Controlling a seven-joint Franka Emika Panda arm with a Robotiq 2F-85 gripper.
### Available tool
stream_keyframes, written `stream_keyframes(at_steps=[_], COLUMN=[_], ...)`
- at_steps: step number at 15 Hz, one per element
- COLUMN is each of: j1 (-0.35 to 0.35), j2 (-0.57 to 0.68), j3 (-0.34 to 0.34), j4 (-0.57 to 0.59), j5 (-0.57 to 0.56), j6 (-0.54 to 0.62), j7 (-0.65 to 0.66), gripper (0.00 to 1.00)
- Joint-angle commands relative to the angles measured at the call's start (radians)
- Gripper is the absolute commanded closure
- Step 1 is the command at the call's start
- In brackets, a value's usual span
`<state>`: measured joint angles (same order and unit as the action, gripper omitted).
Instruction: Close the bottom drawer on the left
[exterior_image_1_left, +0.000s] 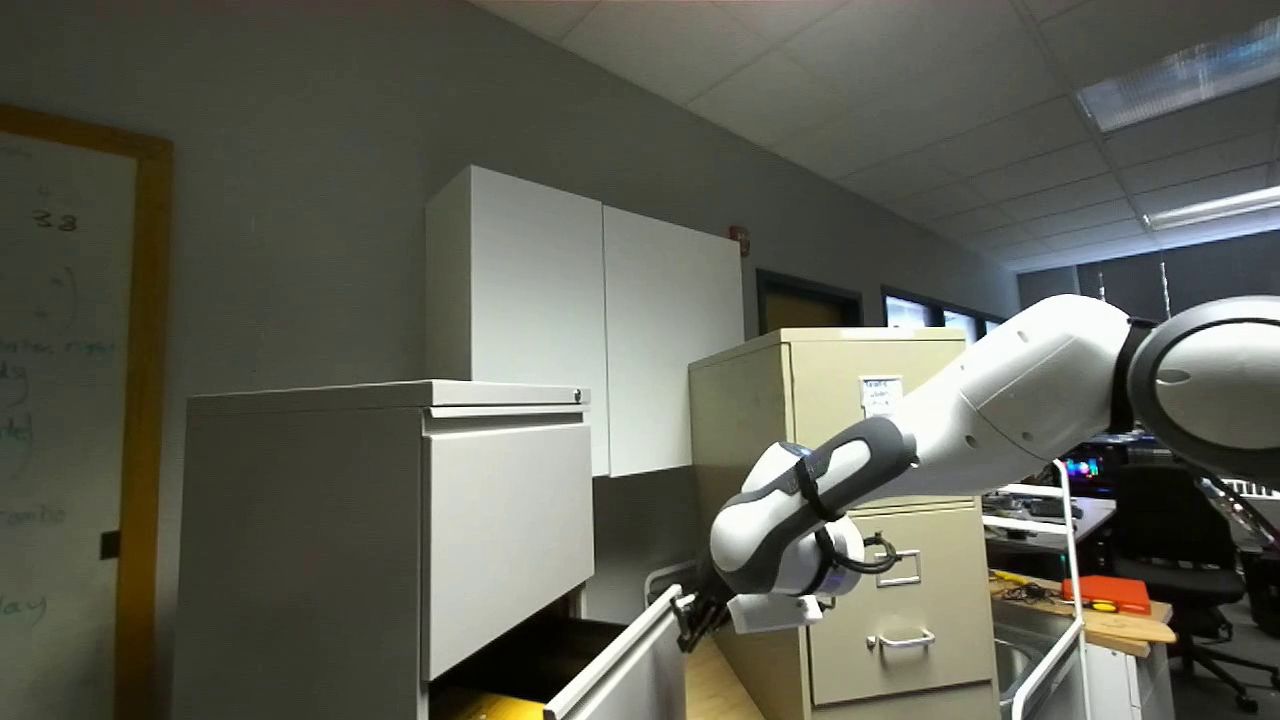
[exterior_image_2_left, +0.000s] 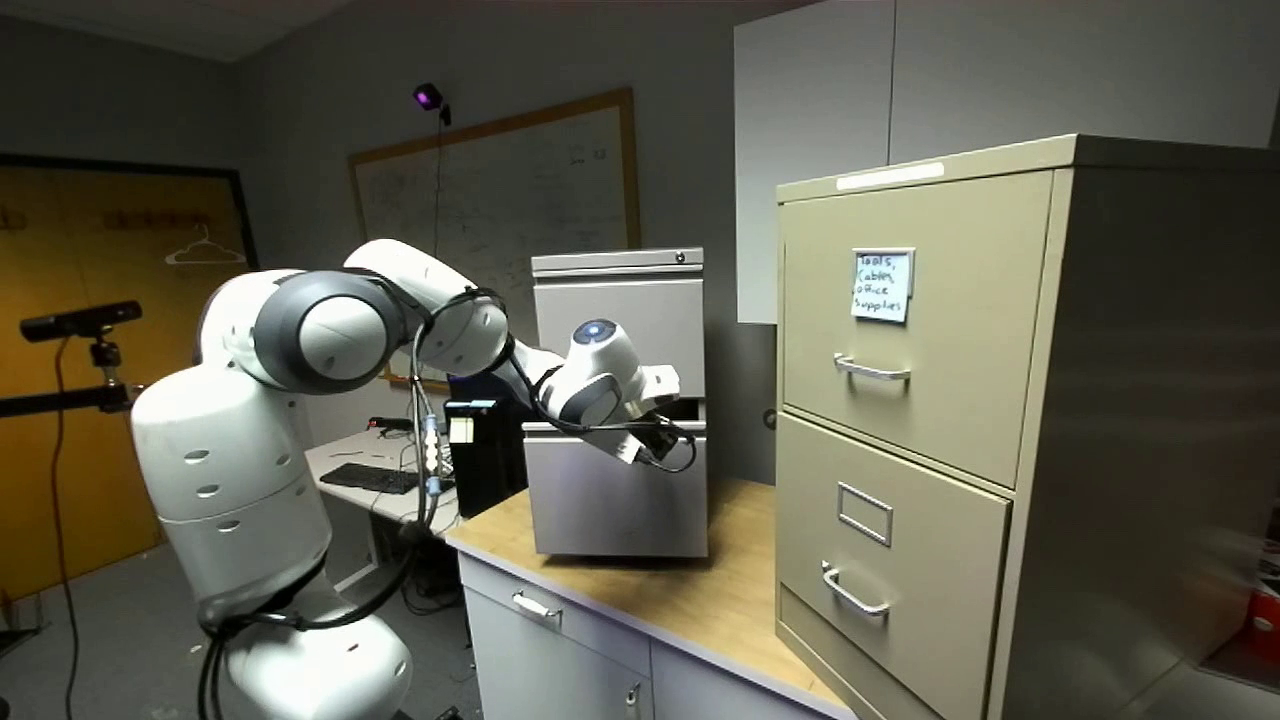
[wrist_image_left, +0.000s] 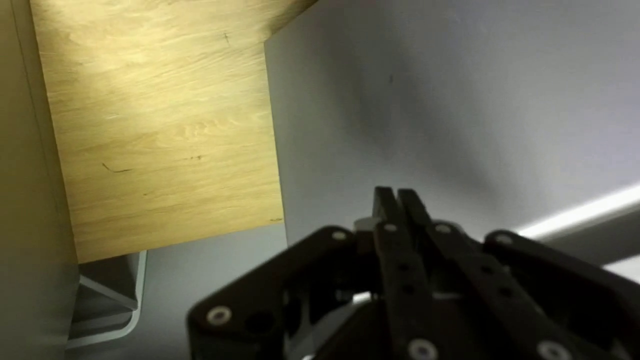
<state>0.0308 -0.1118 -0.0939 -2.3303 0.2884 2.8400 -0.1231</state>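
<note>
Fingers (wrist_image_left: 412, 202) of the gripper (wrist_image_left: 396, 191) sit together, probably to serve as one blunt pusher, since the flat face of the bottom drawer (exterior_image_1_left: 645, 675) shows no handle to grab. That drawer, the lowest in the light-grey cabinet (exterior_image_1_left: 300, 540), stands pulled out, its dark inside showing in an exterior view. The gripper points at its outer face, near the top edge and toward the end beside the beige cabinet (exterior_image_2_left: 970, 420); whether gripper and drawer touch, I cannot tell. A push off centre like that might make it bind, I judge. A strip of desk (wrist_image_left: 165, 125) lies between the drawer's side edge and the beige cabinet, leaving some room, and nothing visible blocks the drawer's way inward.
</note>
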Motion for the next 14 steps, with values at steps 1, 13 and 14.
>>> stream_keyframes(at_steps=[1,13,14], j1=[0.033,0.036,0.033], j2=[0.005,0.131,0.150], j3=[-0.050,-0.064,-0.063], j4=[0.045,0.207,0.223], j5=[0.240,0.629,0.639], j6=[0.001,-0.062,-0.072], j7=[-0.134,-0.395,-0.401], gripper=[0.92,0.93,0.93])
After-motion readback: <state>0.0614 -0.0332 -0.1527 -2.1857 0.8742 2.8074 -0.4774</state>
